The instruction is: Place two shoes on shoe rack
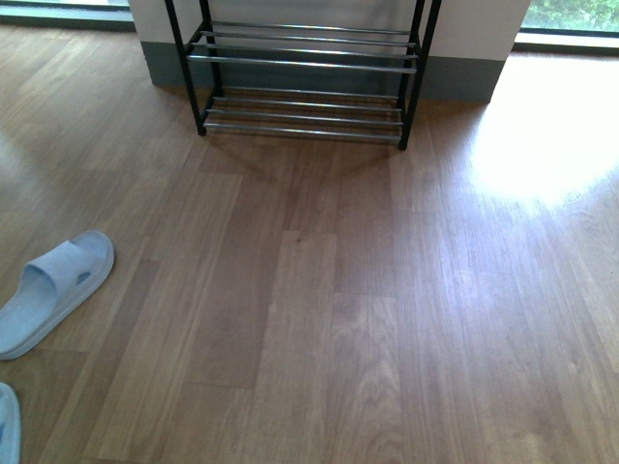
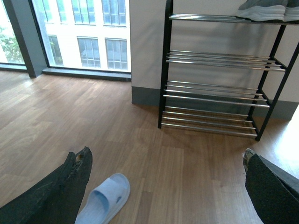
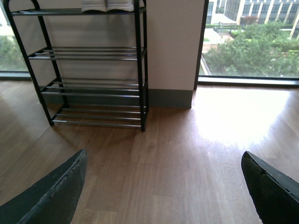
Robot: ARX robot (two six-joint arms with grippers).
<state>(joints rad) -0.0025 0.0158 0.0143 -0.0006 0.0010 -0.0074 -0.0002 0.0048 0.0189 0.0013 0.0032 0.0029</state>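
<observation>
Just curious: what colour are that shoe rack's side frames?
Black. The low metal shoe rack with silver bars shows best in the left wrist view.

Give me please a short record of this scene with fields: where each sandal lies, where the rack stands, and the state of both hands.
first sandal: on the wooden floor, to the robot's left, apart from the rack
second sandal: only its edge shows, near left, on the floor
shoe rack: stands ahead of the robot
top tier: other shoes sit there
left hand: open, holds nothing
right hand: open, holds nothing
progress: no sandal on the rack yet
</observation>
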